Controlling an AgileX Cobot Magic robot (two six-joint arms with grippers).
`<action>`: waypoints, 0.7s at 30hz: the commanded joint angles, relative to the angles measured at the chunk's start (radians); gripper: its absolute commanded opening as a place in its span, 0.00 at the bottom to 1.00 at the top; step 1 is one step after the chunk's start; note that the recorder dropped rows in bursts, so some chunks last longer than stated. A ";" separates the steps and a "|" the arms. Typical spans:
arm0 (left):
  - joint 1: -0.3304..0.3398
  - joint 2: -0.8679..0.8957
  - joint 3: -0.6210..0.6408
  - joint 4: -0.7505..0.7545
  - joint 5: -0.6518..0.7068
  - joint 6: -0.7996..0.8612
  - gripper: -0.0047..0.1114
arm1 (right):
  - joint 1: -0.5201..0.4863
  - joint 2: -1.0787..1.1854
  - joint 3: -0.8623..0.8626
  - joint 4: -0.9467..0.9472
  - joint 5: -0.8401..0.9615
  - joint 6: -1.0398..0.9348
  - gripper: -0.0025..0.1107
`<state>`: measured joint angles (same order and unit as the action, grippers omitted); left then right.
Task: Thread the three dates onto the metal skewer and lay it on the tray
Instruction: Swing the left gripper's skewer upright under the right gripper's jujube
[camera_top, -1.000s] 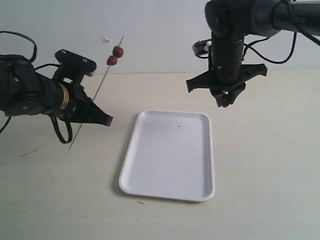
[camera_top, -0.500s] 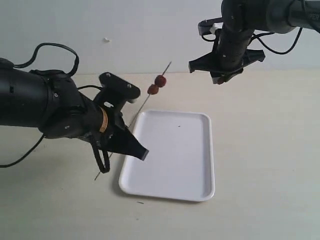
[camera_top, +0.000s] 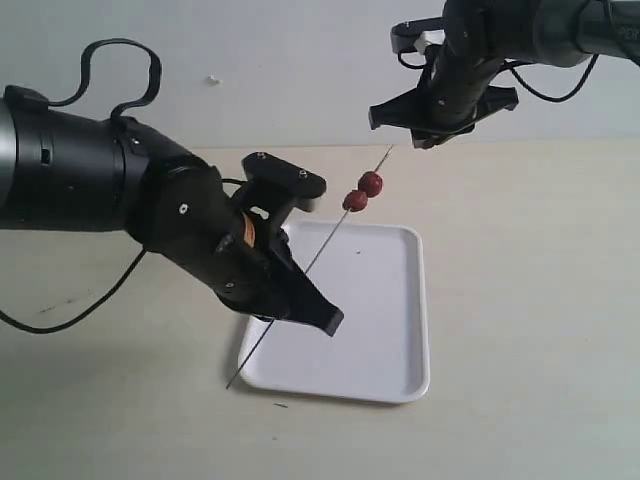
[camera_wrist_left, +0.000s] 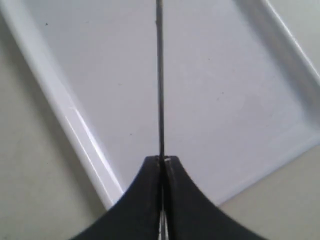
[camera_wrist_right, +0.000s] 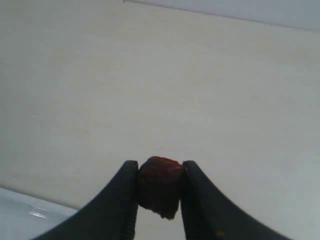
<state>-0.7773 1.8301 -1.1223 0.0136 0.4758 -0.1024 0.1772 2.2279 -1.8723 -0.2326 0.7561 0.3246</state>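
Centre frame: left tool (camera_wrist_left: 161, 161) is clamped shut on the metal skewer (camera_top: 320, 253), which slants across the white tray (camera_top: 400, 330) with two dates (camera_top: 370, 183) threaded near its upper end, while right tool (camera_wrist_right: 159, 169), upper right, pinches the third date (camera_wrist_right: 159, 189) between part-open jaws.

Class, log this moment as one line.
left gripper shut on metal skewer | two dates threaded | right gripper shut on third date | skewer not on tray

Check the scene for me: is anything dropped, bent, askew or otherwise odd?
Nothing stands out. The left gripper pinches the metal skewer, straight and tilted above the tray, with two dates threaded near its upper end. The right gripper holds the third date. The only blemishes are tiny dark specks on the tray and dark marks on the table.
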 joint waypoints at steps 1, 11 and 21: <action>-0.004 0.003 -0.012 -0.137 0.031 0.102 0.04 | -0.005 -0.016 -0.008 0.015 -0.044 -0.007 0.27; -0.004 0.097 -0.056 -0.338 -0.011 0.233 0.04 | -0.005 -0.016 -0.008 0.043 -0.063 -0.007 0.27; -0.002 0.169 -0.179 -0.465 -0.001 0.283 0.04 | -0.005 -0.016 -0.008 0.075 -0.063 -0.008 0.27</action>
<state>-0.7787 1.9875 -1.2758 -0.4206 0.4821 0.1666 0.1772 2.2279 -1.8723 -0.1594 0.7088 0.3246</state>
